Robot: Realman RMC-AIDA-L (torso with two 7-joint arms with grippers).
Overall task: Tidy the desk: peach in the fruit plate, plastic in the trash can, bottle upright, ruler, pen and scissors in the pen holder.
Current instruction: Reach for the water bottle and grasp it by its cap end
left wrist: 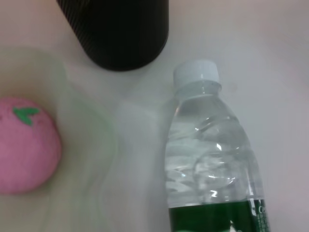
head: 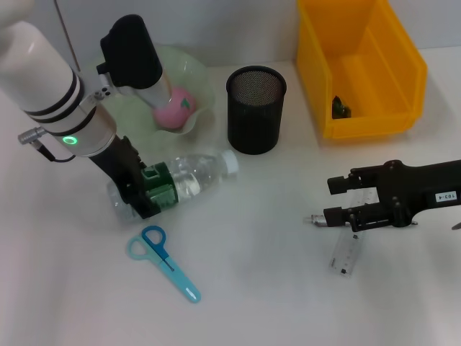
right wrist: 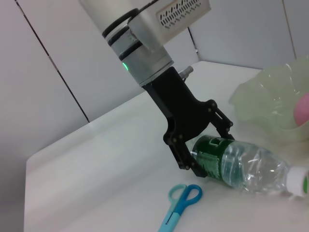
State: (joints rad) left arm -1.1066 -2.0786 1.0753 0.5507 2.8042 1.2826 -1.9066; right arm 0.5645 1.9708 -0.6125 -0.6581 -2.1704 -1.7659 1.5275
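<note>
Progress at this moment, operator: one item is clearly settled, and you can read the rest off the head view. The peach (head: 173, 108) already sits in the fruit plate (head: 205, 90), so that step is done. The bottle (head: 180, 180) lies on its side on the table (head: 259, 274), cap toward the pen holder (head: 256, 109). Your left gripper (head: 148, 191) straddles its green-labelled end, fingers on either side of the label; the right wrist view shows them clasping the bottle (right wrist: 241, 166), which has not yet been stood up. The scissors (head: 164, 261) lie flat near the table's front edge, just in front of the bottle, untouched. The pen holder looks empty as far as its mesh lets you see.

Your right gripper (head: 338, 200) is well above the ruler (head: 346, 254), jaws spread apart, with what appears to be the pen (head: 320, 218) beside its lower finger; neither is lifted. A small dark object rests in the yellow bin (head: 360, 72), possibly the plastic, though you cannot confirm that. Bottle, ruler, pen and scissors therefore remain outstanding.
</note>
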